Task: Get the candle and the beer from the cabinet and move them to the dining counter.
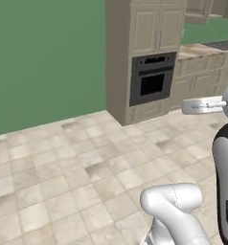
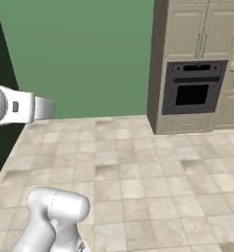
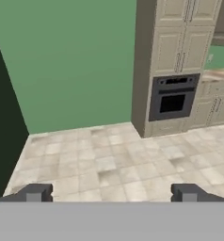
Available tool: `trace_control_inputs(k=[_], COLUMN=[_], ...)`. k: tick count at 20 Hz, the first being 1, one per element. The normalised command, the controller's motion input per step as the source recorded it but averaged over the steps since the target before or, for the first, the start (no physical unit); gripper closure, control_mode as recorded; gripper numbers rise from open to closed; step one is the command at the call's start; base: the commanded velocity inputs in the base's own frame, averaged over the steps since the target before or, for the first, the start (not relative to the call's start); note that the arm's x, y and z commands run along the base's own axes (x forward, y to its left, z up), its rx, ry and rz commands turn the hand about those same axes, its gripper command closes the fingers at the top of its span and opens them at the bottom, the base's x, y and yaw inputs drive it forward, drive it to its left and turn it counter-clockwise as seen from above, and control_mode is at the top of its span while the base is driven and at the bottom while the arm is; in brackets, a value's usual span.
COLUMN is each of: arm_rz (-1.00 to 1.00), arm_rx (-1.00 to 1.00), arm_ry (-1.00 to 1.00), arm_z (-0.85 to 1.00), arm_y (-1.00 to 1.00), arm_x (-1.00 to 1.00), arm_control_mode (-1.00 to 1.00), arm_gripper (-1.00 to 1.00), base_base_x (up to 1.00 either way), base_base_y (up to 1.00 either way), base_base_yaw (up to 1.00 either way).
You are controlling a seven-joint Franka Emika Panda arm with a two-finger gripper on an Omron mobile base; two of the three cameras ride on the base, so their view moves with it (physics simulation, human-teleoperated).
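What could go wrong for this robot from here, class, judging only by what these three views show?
1. The tall beige unit with the black oven fills the way ahead; the robot might mistake its panelled doors for the cabinet it needs.
2. The gripper is open and holds nothing, with neither candle nor beer in sight, so the search may run long.
3. Driving on across the tiled floor, the base could bump that unit.
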Motion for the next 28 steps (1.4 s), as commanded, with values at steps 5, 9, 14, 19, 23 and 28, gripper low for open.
trace_control_inputs(k=[5, 9, 14, 19, 23, 28], arm_rz=[0.00, 0.00, 0.00, 0.00, 0.00, 0.00], arm_rx=[0.00, 0.00, 0.00, 0.00, 0.00, 0.00], arm_ry=[0.00, 0.00, 0.00, 0.00, 0.00, 0.00], arm_z=[0.00, 0.00, 0.00, 0.00, 0.00, 0.00], arm_y=[0.00, 0.00, 0.00, 0.00, 0.00, 0.00], arm_x=[0.00, 0.00, 0.00, 0.00, 0.00, 0.00], arm_control_mode=[1.00, 1.00, 1.00, 1.00, 1.00, 1.00], arm_gripper=[-1.00, -1.00, -1.00, -1.00, -1.00, -1.00], base_base_x=[0.39, 0.00, 0.14, 0.91, 1.00, 1.00], base_base_y=[-0.34, 0.00, 0.02, 0.55, 1.00, 0.96], base_base_yaw=[-0.71, -0.93, -0.87, -0.56, -0.34, -0.28])
